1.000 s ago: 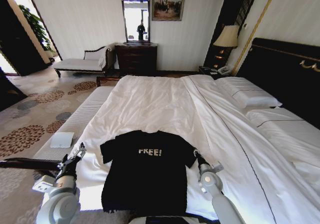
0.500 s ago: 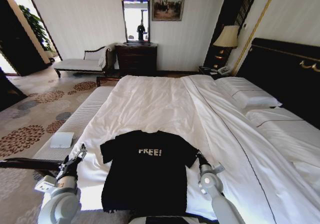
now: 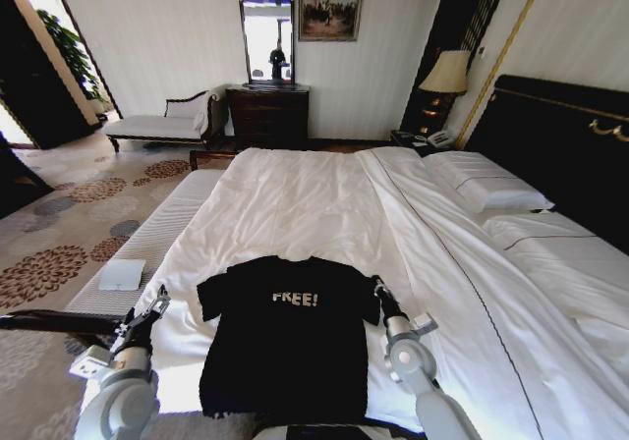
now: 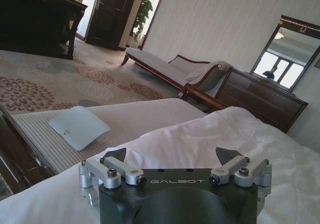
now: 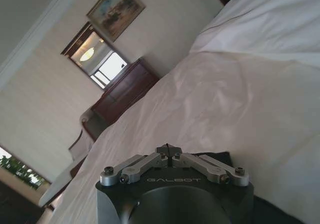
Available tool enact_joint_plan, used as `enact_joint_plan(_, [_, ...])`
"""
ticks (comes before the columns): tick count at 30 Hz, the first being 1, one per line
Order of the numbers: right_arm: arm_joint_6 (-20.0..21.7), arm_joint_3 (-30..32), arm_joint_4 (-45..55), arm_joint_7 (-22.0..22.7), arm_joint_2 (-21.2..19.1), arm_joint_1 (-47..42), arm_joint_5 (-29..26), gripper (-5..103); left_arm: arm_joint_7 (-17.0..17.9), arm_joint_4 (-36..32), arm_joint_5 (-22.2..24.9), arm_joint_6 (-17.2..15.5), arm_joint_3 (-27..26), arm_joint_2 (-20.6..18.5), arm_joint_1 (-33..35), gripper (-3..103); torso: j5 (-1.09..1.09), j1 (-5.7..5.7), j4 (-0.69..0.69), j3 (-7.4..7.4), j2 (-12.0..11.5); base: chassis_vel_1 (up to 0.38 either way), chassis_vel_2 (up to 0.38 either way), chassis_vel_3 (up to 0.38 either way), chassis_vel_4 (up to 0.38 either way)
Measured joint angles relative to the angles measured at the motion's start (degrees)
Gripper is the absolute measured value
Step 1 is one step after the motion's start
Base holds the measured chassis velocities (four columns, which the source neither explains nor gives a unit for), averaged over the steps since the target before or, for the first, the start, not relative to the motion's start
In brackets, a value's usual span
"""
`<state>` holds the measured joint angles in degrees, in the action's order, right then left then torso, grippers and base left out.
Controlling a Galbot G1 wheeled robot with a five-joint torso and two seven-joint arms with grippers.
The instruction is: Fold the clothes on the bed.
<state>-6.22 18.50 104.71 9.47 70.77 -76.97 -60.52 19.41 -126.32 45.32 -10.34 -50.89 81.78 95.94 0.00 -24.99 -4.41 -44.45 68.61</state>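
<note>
Since a second ago the right claw (image 3: 376, 288) has slid inward to the T-shirt's (image 3: 290, 347) right sleeve, fingers pinched together at the black cloth edge. That sleeve now sits tucked slightly in. Black with white "FREE!" lettering, the shirt lies flat on the near end of the bed (image 3: 324, 204). Beside the shirt's left, the left claw (image 3: 157, 298) hovers with fingers spread wide.

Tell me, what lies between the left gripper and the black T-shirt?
Only bare white duvet separates the left gripper from the black T-shirt, as the head view shows.
</note>
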Motion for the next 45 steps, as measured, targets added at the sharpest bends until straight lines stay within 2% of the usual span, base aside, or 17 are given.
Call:
enact_joint_plan(5, [-0.45,-4.94,-1.31,-0.93,-0.78,2.29,0.46,0,0.22,-0.49,-0.20,0.00,-0.21,-0.08,0.05,100,0.00,0.00,0.00,0.00,0.00,0.000,0.000,0.000,0.000])
enact_joint_plan(15, [-0.46,-11.16,-5.04,-0.63,1.16,5.79,0.66,0,0.21,0.40,-0.72,0.07,-0.51,0.82,0.24,100,-0.01,0.00,0.00,0.00,0.00,0.000,0.000,0.000,0.000])
enact_joint_plan(28, [-1.31,-14.45,-10.44,0.49,4.76,9.02,1.74,-1,0.18,2.30,-1.42,0.13,-0.04,0.93,-0.69,100,-0.01,0.00,0.00,0.00,0.00,0.000,0.000,0.000,0.000])
enact_joint_plan(29, [-1.32,-14.42,-10.41,0.42,4.83,9.05,1.85,4,0.18,2.47,-1.49,0.13,0.05,0.93,-0.86,100,-0.01,0.00,0.00,0.00,0.00,0.000,0.000,0.000,0.000])
enact_joint_plan(31, [-1.35,-14.24,-10.15,0.23,4.84,9.02,1.89,4,0.18,2.67,-1.52,0.13,0.12,0.93,-1.03,100,0.00,0.00,-0.01,0.00,0.00,0.000,0.000,0.000,0.000])
enact_joint_plan(34, [-1.70,-11.94,-6.71,-1.03,4.52,7.91,1.16,21,0.12,3.48,-1.45,0.11,0.20,0.93,-1.47,100,0.00,0.00,0.00,0.00,-0.01,0.000,0.000,0.000,0.000])
enact_joint_plan(35, [-1.70,-11.94,-6.71,-1.03,4.52,7.91,1.16,21,0.12,3.48,-1.45,0.11,0.20,0.93,-1.47,100,0.00,0.00,0.00,0.00,-0.01,0.000,0.000,0.000,0.000])
enact_joint_plan(38, [-2.18,-7.83,-1.42,-2.12,4.22,5.82,-2.18,37,0.34,4.35,1.03,-0.96,0.00,0.96,-1.73,100,0.00,0.00,-0.01,0.00,0.00,0.000,0.000,0.000,0.000])
enact_joint_plan(39, [-2.18,-7.83,-1.42,-2.12,4.22,5.82,-2.18,37,0.34,4.35,1.03,-0.96,0.00,0.96,-1.73,100,0.00,0.00,-0.01,0.00,0.00,0.000,0.000,0.000,0.000])
enact_joint_plan(40, [-2.41,-6.42,-0.06,-2.12,4.16,5.23,-3.06,42,0.60,4.72,2.15,-1.54,-0.13,0.92,-1.86,100,0.00,0.00,-0.01,0.00,0.00,0.000,0.000,0.000,0.000])
enact_joint_plan(41, [-2.56,-5.47,0.65,-2.03,4.11,4.94,-3.34,42,0.84,5.04,2.93,-2.07,-0.22,0.83,-2.00,100,0.00,0.00,-0.01,0.00,0.00,0.000,0.000,0.000,0.000])
enact_joint_plan(43, [-2.90,-3.21,1.83,-0.44,3.99,4.46,-2.51,53,1.44,5.66,4.58,-3.37,-0.31,0.65,-2.60,100,0.00,0.00,-0.01,0.00,0.00,0.000,0.000,0.000,0.000])
enact_joint_plan(44, [-2.90,-3.21,1.83,-0.44,3.99,4.46,-2.51,53,1.44,5.66,4.58,-3.37,-0.31,0.65,-2.60,100,0.00,0.00,-0.01,0.00,0.00,0.000,0.000,0.000,0.000])
enact_joint_plan(45, [-2.88,-1.90,1.97,1.18,3.95,4.35,-0.84,59,1.76,5.93,5.58,-4.24,-0.28,0.64,-3.13,100,0.01,0.00,-0.01,0.00,0.00,0.000,0.000,0.000,0.000])
